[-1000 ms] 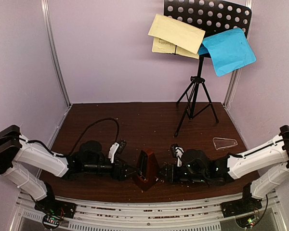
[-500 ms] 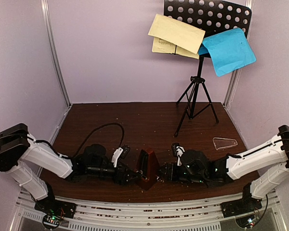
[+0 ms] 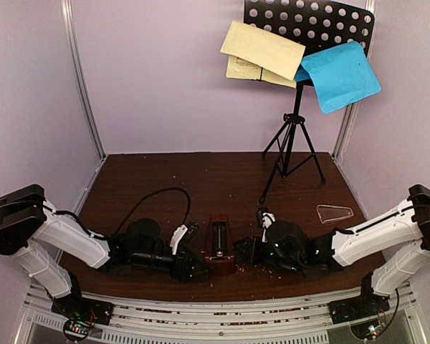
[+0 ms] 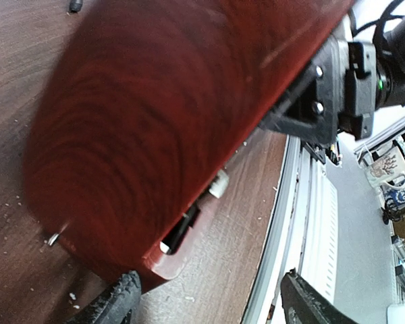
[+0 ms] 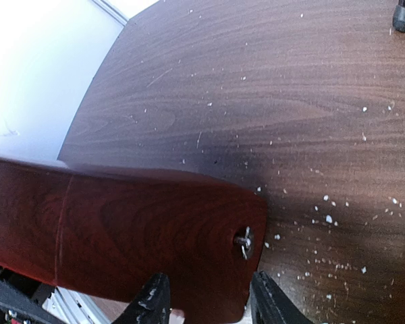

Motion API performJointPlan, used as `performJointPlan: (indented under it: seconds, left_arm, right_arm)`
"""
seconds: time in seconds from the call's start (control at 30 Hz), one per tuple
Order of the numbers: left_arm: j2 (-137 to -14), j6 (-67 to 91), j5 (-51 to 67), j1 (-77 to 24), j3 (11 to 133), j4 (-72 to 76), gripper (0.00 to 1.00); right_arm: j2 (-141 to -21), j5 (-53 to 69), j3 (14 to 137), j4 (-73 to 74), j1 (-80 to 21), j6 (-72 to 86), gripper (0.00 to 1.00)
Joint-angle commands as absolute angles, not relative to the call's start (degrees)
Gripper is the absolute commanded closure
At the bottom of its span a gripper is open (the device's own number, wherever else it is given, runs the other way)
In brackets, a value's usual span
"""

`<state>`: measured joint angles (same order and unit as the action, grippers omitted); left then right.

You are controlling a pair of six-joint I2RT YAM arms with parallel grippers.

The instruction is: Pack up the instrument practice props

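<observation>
The brown metronome (image 3: 219,244) stands near the table's front edge, its pendulum face toward the top camera, between both grippers. My left gripper (image 3: 195,266) is open; the metronome's wooden side (image 4: 162,135) fills its view, with the base corner by the left fingertip (image 4: 118,304). My right gripper (image 3: 244,251) is open, its fingertips (image 5: 155,297) against the side that carries the winding key (image 5: 243,241). The clear triangular cover (image 3: 335,213) lies at the right. The black music stand (image 3: 294,140) stands at the back right, holding yellow sheets (image 3: 261,50) and a blue sheet (image 3: 341,75).
Pale crumbs (image 5: 327,219) are scattered over the dark wood table (image 3: 201,179). A black cable (image 3: 158,195) loops behind the left arm. A stand foot (image 5: 402,17) shows far off. White rails (image 3: 215,319) run along the near edge. Walls close in on both sides.
The metronome has turned from a tilted, edge-on pose to face the top camera and shifted slightly back. The left gripper has moved right, close to its base.
</observation>
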<state>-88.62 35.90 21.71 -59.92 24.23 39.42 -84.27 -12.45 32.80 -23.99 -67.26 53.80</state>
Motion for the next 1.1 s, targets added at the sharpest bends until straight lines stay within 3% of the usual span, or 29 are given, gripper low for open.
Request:
performJointPlan:
  seconds: [0.0, 0.33, 0.47, 0.63, 0.77, 0.9, 1.07]
  left_arm:
    - [-89.8, 34.9, 23.5, -61.9, 26.2, 44.2, 0.26]
    - [-86.7, 34.6, 17.6, -63.2, 26.5, 41.2, 0.25]
    - [-75.5, 33.2, 10.4, -63.1, 26.7, 29.3, 0.21]
    - [-56.0, 28.4, 1.9, -59.8, 32.6, 5.7, 0.08]
    - [-50.5, 21.4, 10.2, -47.9, 44.5, -8.8, 0.03]
    - [-56.6, 11.1, 8.9, -39.5, 63.3, -24.9, 0.02]
    - [-64.8, 3.6, 10.8, -36.0, 73.4, -27.7, 0.02]
  right_arm:
    - [-86.5, -12.1, 36.1, -26.4, -66.8, 51.5, 0.57]
    - [-86.1, -11.4, 37.6, -24.3, -66.2, 49.9, 0.53]
    - [-79.2, -13.8, 37.3, -17.6, -66.0, 47.3, 0.43]
    - [-65.2, -20.3, 36.6, -0.7, -63.4, 43.0, 0.28]
    - [-54.5, -17.6, 33.2, 7.6, -53.0, 41.7, 0.20]
    - [-48.6, -11.8, 31.1, 12.0, -40.0, 38.3, 0.11]
    - [-49.1, 0.2, 27.9, 11.0, -22.2, 35.2, 0.04]
